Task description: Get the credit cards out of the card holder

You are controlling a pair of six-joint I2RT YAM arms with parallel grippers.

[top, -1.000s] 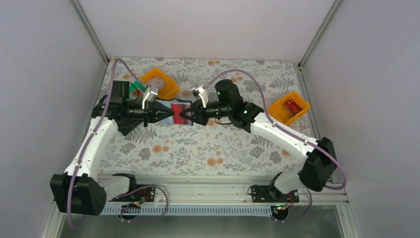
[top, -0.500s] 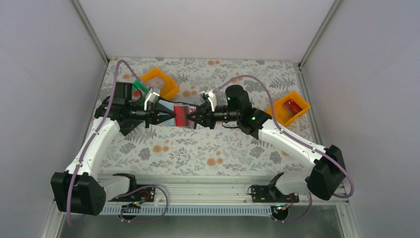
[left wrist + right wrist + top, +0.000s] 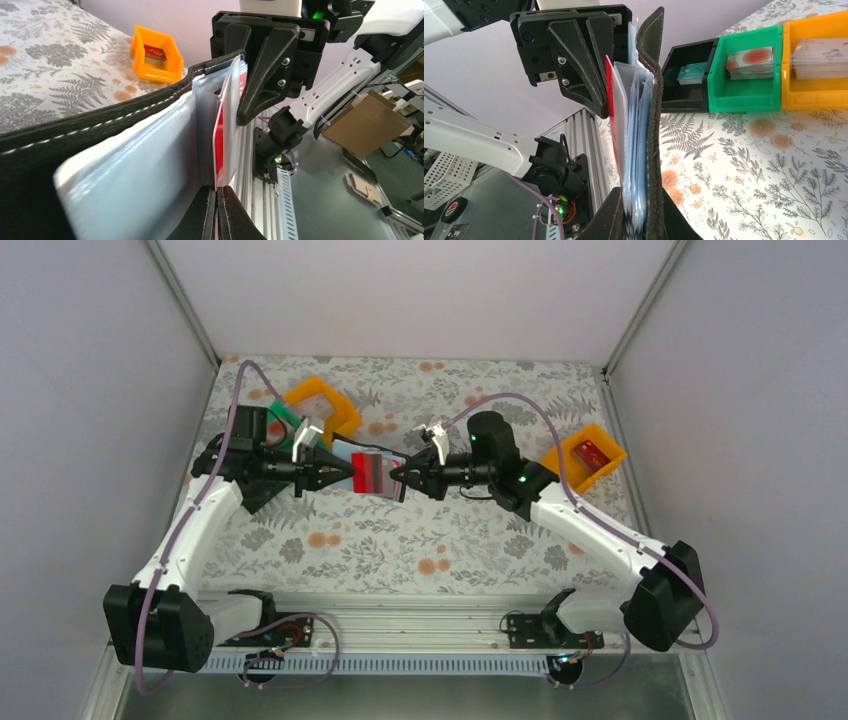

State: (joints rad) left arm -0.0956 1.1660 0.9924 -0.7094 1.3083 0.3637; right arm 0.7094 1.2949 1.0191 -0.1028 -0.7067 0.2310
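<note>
Mid-frame above the worktop (image 3: pixel 450 530), the right tool (image 3: pixel 400 478) has re-clamped the card holder (image 3: pixel 655 125) and pulled rightward, while the left tool (image 3: pixel 345 472) stays clenched on the red card (image 3: pixel 368 472), so more of the card is bared, though it is not yet free.

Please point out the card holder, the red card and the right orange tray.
card holder (image 3: pixel 655 100): right wrist view, black cover.
red card (image 3: pixel 368 472): top view, its face.
right orange tray (image 3: pixel 568 476): top view, near wall.

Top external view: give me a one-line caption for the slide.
Holder held aloft between both shut jaws, red card showing at its middle.
</note>
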